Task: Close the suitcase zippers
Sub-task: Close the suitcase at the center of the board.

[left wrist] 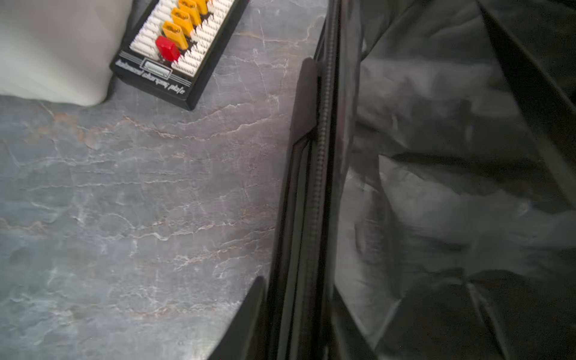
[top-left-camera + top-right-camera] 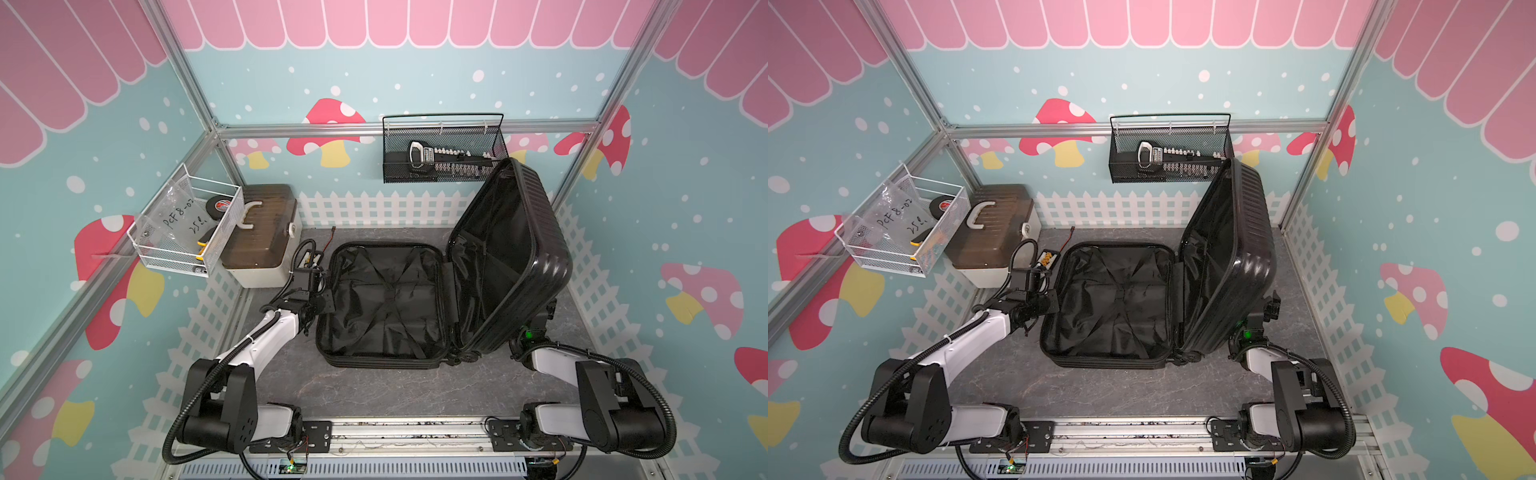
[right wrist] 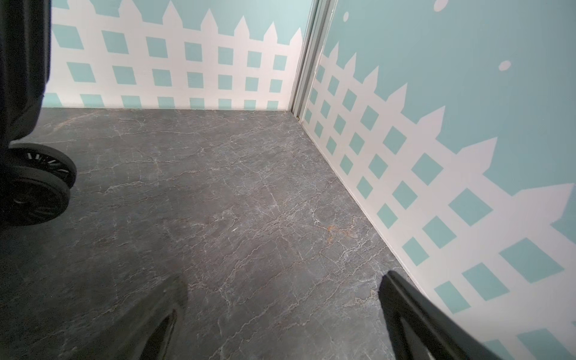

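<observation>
The black suitcase (image 2: 386, 299) lies open on the table in both top views. One half is flat with its lining up; the ribbed lid (image 2: 519, 257) stands tilted at the right. My left gripper (image 2: 322, 299) is at the flat half's left rim. In the left wrist view it (image 1: 299, 311) is shut on that rim, one finger (image 1: 249, 311) outside and one inside against the lining. The zippers' track (image 1: 321, 156) runs along the rim between them, beside a flat black tab (image 1: 307, 99). My right gripper (image 3: 280, 299) is open over bare table behind the lid, near a wheel (image 3: 37, 187).
A white box with a brown lid (image 2: 262, 237) stands at the back left, with a black board of yellow plugs (image 1: 177, 40) beside the suitcase. A white wire basket (image 2: 187, 224) and a black mesh basket (image 2: 440, 153) hang on the walls. The right wall (image 3: 436, 156) is close to my right gripper.
</observation>
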### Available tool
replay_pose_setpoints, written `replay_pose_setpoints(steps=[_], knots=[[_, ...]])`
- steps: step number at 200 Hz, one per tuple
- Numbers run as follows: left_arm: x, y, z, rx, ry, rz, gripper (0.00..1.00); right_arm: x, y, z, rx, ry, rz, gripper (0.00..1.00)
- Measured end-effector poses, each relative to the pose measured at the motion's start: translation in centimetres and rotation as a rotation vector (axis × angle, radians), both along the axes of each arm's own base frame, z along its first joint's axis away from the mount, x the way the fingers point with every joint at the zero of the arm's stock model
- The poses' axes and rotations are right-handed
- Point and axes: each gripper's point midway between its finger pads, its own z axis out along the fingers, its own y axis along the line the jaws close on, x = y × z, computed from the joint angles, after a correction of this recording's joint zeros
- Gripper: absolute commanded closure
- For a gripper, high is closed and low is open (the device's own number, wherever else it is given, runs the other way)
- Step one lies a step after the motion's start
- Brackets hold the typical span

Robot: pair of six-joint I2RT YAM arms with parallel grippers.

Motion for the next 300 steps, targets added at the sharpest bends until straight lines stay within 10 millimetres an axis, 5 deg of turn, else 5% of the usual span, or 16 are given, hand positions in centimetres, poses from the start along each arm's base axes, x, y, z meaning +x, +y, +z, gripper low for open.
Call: replay_pose_setpoints(steps=[56, 147, 207, 271, 300], knots=[[-0.5, 0.6, 3.2, 0.054, 0.013, -0.003, 1.0, -1.0, -1.0, 0.7, 0.002, -0.007, -0.065, 0.01], [-1.6, 3.4, 20.0, 0.24, -0.144, 0.008, 1.0, -4.3, -4.3, 3.4, -0.042, 0.0, -0.293, 0.01], [-2.2, 5.2, 28.2, 0.344, -0.236, 0.037, 1.0, -5.2, -5.9, 6.3, -0.082, 0.041, -0.419, 0.01], [-1.6, 4.7, 30.4, 0.357, -0.256, 0.02, 1.0, -3.7, -5.4, 11.9, -0.057, 0.075, -0.369, 0.01], [-1.4, 3.8, 30.4, 0.341, -0.26, -0.008, 1.0, -2.6, -3.1, 12.1, 0.001, 0.113, -0.204, 0.01]])
